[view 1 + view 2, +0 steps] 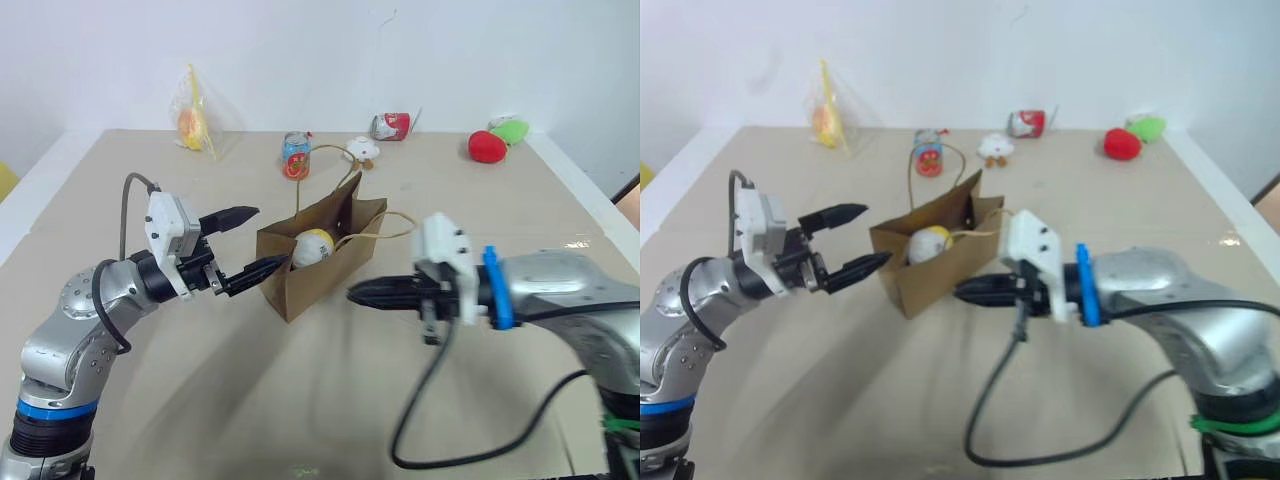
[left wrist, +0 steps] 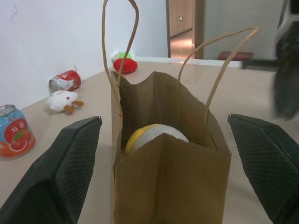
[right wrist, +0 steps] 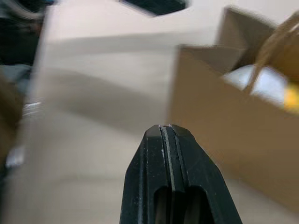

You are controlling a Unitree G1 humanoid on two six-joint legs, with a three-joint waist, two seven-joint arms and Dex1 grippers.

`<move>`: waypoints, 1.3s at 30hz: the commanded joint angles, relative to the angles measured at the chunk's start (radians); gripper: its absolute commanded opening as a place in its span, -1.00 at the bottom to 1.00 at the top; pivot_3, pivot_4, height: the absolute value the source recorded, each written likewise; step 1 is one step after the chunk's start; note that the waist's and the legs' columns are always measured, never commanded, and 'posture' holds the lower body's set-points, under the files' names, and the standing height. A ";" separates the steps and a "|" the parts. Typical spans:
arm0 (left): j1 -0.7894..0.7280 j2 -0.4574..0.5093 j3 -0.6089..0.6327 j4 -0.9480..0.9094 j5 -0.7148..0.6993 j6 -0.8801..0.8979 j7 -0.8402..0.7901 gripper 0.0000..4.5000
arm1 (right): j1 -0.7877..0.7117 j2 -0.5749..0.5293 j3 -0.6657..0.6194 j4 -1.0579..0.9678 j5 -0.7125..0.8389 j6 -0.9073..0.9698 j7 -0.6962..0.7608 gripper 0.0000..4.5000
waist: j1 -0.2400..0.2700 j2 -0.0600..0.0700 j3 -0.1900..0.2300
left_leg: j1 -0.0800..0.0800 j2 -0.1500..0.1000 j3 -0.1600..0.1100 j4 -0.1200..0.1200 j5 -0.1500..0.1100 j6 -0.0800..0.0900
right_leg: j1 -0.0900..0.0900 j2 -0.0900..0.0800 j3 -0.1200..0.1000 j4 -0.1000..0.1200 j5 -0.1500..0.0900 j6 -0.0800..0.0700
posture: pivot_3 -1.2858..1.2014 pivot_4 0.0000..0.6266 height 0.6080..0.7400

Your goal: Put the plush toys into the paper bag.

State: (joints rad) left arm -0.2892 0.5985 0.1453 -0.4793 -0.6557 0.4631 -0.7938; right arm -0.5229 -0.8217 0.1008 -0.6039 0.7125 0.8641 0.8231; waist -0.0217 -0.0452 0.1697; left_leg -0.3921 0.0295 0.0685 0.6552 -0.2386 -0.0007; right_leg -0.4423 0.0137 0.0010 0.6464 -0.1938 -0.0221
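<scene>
Tabletop centre: paper bag [image 1: 318, 262] stands upright, egg-like plush toy [image 1: 313, 247] inside. Left gripper [image 1: 250, 243], jaws spread, flanks its left end, nearest. Right gripper [image 1: 362, 295], clenched empty, sits lower right.

Along the frame's top we see a clear plastic bag [image 1: 195, 118] at left and a red plush [image 1: 486, 146] at right. Between them we find two drink cans [image 1: 296, 155], one tipped [image 1: 390, 126], and a small white plush [image 1: 362, 151].

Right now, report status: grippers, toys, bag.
Left gripper open beside paper bag. Right gripper shut, empty. White-and-yellow plush inside bag; brown one unseen. Nothing in the way.
</scene>
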 commanded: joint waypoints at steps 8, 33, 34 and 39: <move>0.015 0.007 0.018 -0.023 0.014 -0.035 0.008 1.00 | -0.103 0.178 0.112 0.069 -0.173 -0.081 -0.102 -0.98 | 0.000 0.000 0.000 | -0.002 0.000 -0.001 0.000 -0.002 -0.001 | -0.001 -0.001 0.000 0.000 -0.001 -0.002 | 0.03 -0.52 1.00; 0.068 -0.070 -0.071 -0.042 0.125 -0.061 0.135 1.00 | -0.146 0.288 0.151 0.141 -0.286 -0.125 -0.081 -0.98 | 0.000 0.000 0.000 | -0.001 0.000 -0.001 0.000 -0.001 -0.001 | 0.000 -0.001 -0.001 0.000 -0.001 -0.002 | 0.03 -0.52 1.00; 0.070 -0.073 -0.074 -0.039 0.127 -0.061 0.134 1.00 | -0.146 0.289 0.150 0.141 -0.288 -0.125 -0.080 -0.98 | 0.000 0.000 0.000 | -0.001 0.000 -0.001 0.000 -0.001 -0.001 | 0.000 -0.001 -0.001 0.000 -0.001 -0.002 | 0.03 -0.52 1.00; 0.067 -0.087 -0.082 -0.009 0.118 -0.061 0.123 1.00 | -0.145 0.288 0.148 0.141 -0.299 -0.126 -0.078 -0.98 | 0.000 0.000 0.000 | -0.001 0.000 -0.001 0.000 -0.001 -0.001 | 0.000 -0.001 -0.001 0.000 -0.001 -0.002 | 0.03 -0.52 1.00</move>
State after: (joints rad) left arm -0.2120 0.5156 0.0647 -0.4922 -0.5330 0.4146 -0.6646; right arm -0.6427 -0.5360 0.2668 -0.4476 0.4213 0.7593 0.7410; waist -0.0216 -0.0453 0.1697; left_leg -0.3933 0.0294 0.0673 0.6551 -0.2400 -0.0014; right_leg -0.4425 0.0131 0.0001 0.6468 -0.1951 -0.0239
